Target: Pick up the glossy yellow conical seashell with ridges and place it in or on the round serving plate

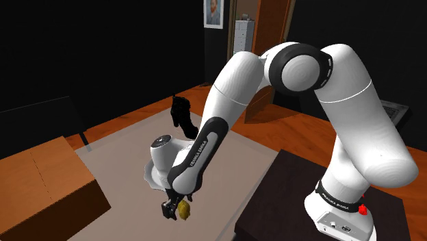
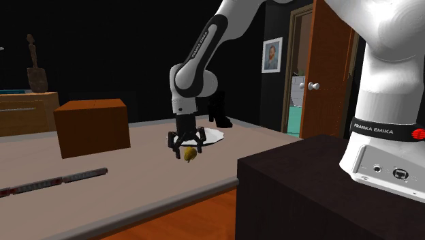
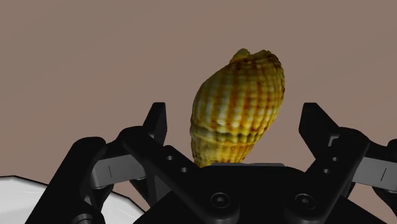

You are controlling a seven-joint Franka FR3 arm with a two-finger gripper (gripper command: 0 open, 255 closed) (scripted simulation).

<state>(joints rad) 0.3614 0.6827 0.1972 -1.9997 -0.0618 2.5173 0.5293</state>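
The yellow ridged seashell (image 3: 238, 114) with brown bands stands between my gripper's fingers, and neither finger (image 3: 156, 121) touches it. The black gripper (image 3: 235, 121) is open and points down over the beige table. In the second exterior view the shell (image 2: 189, 155) sits just under the gripper (image 2: 185, 144); I cannot tell whether it rests on the table. The white round plate (image 2: 214, 137) lies just behind the gripper there. From the shoulder camera the shell (image 1: 185, 211) shows beside the gripper (image 1: 174, 208), with the plate's rim (image 1: 146, 175) close by. The plate's edge (image 3: 25, 197) also shows beside the hand.
A brown box (image 2: 92, 126) stands on the table at the second exterior view's left, and a long thin rod (image 2: 54, 180) lies in front of it. A black boot-like object (image 1: 181, 116) stands beyond the plate. The dark stand (image 2: 293, 184) is at the right.
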